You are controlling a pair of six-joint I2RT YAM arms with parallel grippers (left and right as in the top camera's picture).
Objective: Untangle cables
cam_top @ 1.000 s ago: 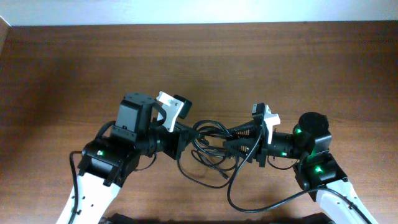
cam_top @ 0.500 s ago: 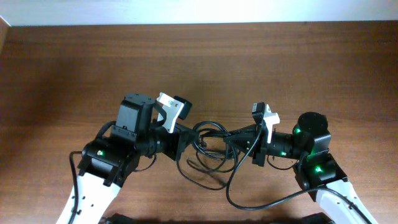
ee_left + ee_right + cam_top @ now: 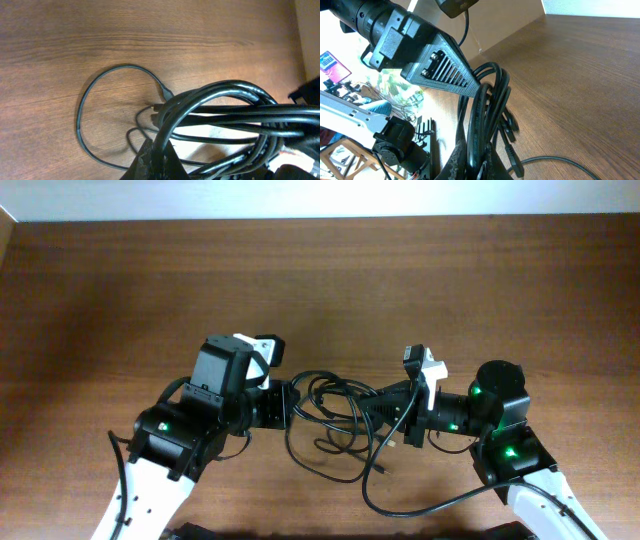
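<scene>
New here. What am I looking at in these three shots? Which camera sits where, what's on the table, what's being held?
This is a robot with two arms working at a wooden table. The wide shot looks straight down from a fixed camera above. The other two come from small cameras on each wrist, looking along that arm's own fingers. In the top view the left gripper and the right gripper face each other, both closed on one tangle of thin black cables. The left wrist view shows a loose loop hanging above the wood, with a small plug end. The right wrist view shows the left arm's ribbed finger against the same bundle.
</scene>
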